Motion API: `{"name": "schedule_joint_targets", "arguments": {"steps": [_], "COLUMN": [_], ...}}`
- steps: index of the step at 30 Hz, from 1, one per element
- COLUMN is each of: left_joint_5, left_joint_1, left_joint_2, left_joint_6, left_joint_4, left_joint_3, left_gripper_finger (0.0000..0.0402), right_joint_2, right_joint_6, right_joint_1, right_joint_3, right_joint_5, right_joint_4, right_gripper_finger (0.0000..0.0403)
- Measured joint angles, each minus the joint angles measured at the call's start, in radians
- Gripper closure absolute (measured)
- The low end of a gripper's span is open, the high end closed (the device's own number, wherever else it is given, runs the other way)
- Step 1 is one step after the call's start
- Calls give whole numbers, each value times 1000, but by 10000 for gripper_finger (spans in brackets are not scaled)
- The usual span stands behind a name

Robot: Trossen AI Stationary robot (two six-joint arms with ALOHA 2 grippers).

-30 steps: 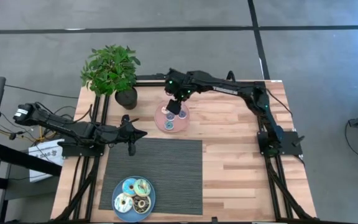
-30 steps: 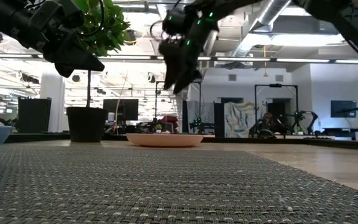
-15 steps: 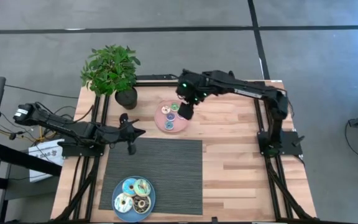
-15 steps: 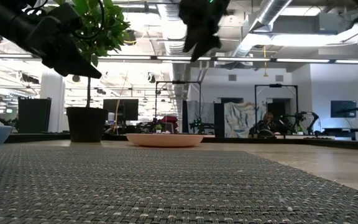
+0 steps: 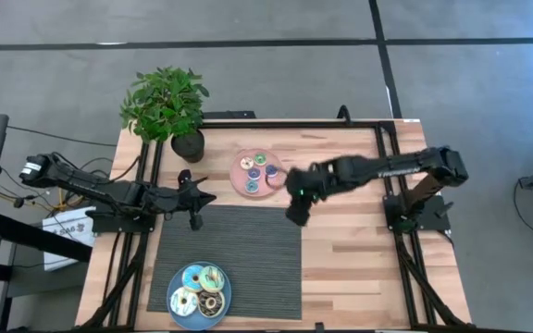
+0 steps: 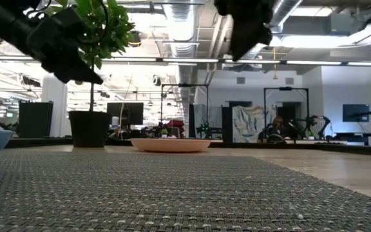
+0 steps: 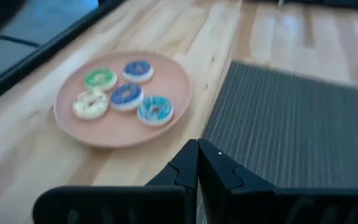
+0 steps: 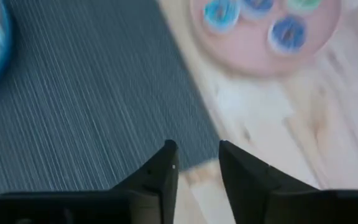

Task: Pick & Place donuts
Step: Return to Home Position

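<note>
your right gripper (image 8: pixel 197 153) hangs empty, fingers slightly apart, over a corner of the mat (image 5: pixel 239 264) near the pink plate (image 5: pixel 263 191); left gripper (image 7: pixel 197 155) waits, fingers pressed together.

The right gripper (image 5: pixel 294 215) has left the pink plate (image 5: pixel 237 180) and come toward the near side, now above the far right corner of the grey mat (image 5: pixel 248 250). Its arm has folded back toward the tabletop's (image 5: pixel 359 250) right edge, so the plate shows uncovered
</note>
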Motion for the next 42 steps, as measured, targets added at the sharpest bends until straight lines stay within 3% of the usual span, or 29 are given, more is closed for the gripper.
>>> {"name": "schedule_joint_targets", "arguments": {"steps": [5, 11, 14, 20, 29, 34, 42], "left_joint_5": [-1, 11, 64, 242, 293, 353, 425], "left_joint_1": [27, 87, 130, 215, 254, 256, 274], "left_joint_2": [-5, -103, -206, -433, -773, -755, -770], "left_joint_6": [104, 247, 297, 294, 234, 246, 214], "left_joint_4": [97, 172, 114, -56, 22, 149, 110], "left_joint_3": [0, 0, 0, -2, -192, -280, -327], "left_gripper_finger": [402, 402, 402, 402, 402, 402, 402], "right_joint_2": [33, 103, 105, 22, -139, -193, -229], "right_joint_6": [80, 135, 103, 62, 40, 6, -43], "right_joint_1": [83, 160, 190, 208, 123, 78, 28], "right_joint_3": [-48, -48, -64, -167, -326, -376, -424], "right_joint_5": [0, 0, 11, 123, 127, 116, 32], "right_joint_4": [-74, -167, -136, 8, 181, 281, 320], "right_gripper_finger": [320, 373, 398, 399, 402, 402, 402]}}
